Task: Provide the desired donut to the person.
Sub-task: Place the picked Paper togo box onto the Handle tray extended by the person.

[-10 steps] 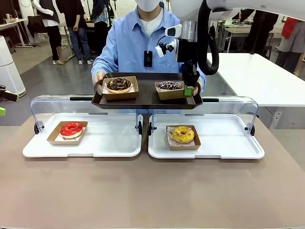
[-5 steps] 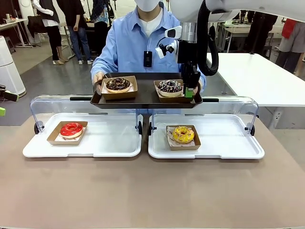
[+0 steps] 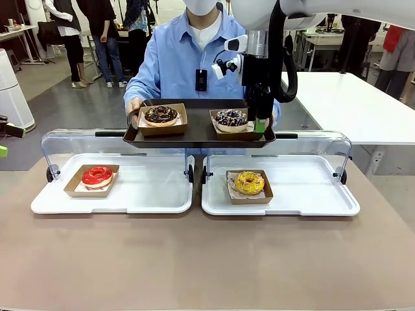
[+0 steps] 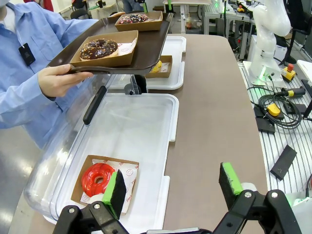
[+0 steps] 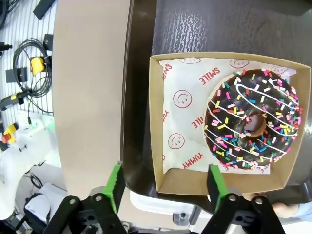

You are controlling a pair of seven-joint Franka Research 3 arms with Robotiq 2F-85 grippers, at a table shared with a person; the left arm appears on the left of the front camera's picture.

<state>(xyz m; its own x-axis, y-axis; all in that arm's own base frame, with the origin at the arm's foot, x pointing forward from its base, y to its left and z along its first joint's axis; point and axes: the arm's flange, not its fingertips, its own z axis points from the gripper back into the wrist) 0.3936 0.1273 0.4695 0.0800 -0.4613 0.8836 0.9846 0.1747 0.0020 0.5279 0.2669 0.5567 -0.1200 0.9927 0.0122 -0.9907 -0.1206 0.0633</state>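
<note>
Right end effector (image 5: 165, 181), fingers apart, hovers over the sprinkled donut (image 5: 253, 116) box on the person's (image 3: 188, 58) tray (image 3: 198, 133); left end effector (image 4: 173, 187) is open.

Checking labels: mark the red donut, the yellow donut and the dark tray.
red donut (image 3: 97, 175), front view, top icing.
yellow donut (image 3: 249, 182), front view, icing.
dark tray (image 3: 198, 132), front view, bare middle.

You see a dark plastic tray (image 5: 195, 24) with a ripple-textured, slightly shiny surface. On it a brown cardboard box (image 5: 157, 122), lined with white printed paper (image 5: 187, 97), holds a glossy chocolate-glazed donut (image 5: 253, 122). The counter (image 3: 194, 259) looks matt and smooth. Clear plastic lids (image 3: 71, 139) back the white, smooth plastic bins (image 3: 149, 188).
</note>
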